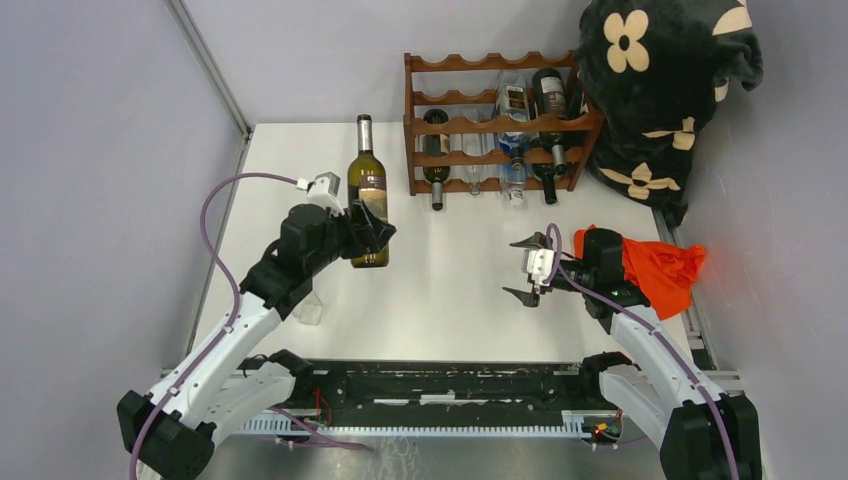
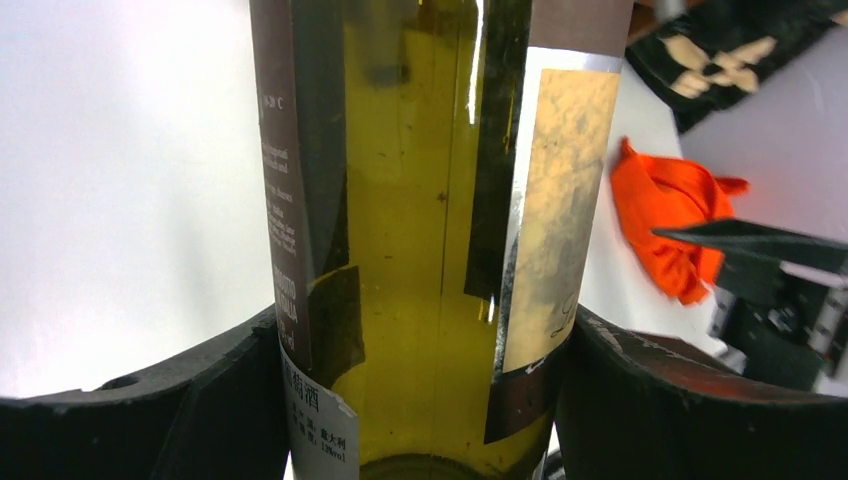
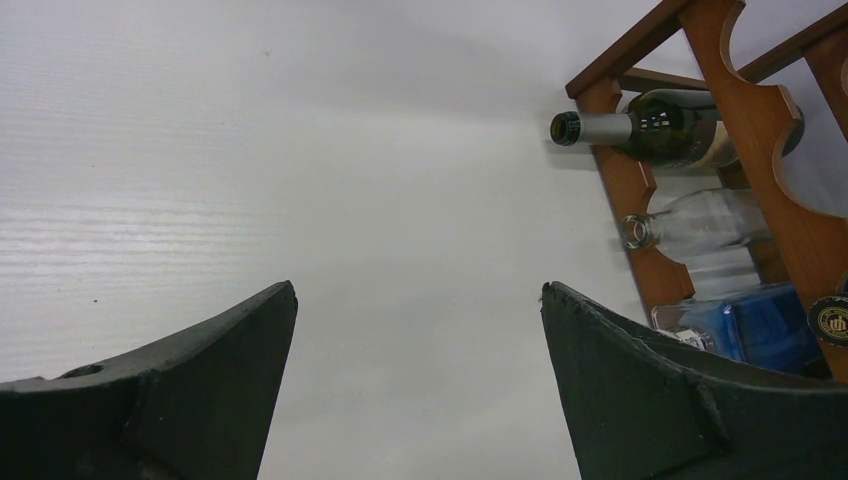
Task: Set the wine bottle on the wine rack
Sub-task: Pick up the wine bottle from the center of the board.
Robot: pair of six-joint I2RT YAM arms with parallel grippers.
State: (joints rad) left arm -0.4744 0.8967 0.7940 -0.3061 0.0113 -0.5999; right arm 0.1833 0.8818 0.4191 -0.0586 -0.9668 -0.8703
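Holding the upright wine bottle (image 1: 367,180) around its lower body, our left gripper (image 1: 372,233) was clenched; we judged the glass heavy, slippery, fragile. Our right gripper (image 1: 523,268) stood open.

- White table (image 1: 450,290), with grey walls (image 1: 100,150) all round it.
- Big black blanket (image 1: 665,90) with cream flowers, heaped in the back right corner. The left wrist view also catches a bit of it (image 2: 740,60).
- Orange cloth (image 1: 665,270), crumpled at the table's right edge, just in front of the blanket.
- Dark bottle (image 1: 435,150) at the back, lying on its side with the neck facing forward. It has silver foil on the neck in the right wrist view (image 3: 670,125).
- Clear bottle (image 1: 472,150) right beside it, lying the same way.
- Labelled clear bottle (image 1: 514,100) and labelled dark bottle (image 1: 548,92), higher up and further right.
- Small clear thing (image 1: 310,310) near the table's left edge. I can't tell what it is.
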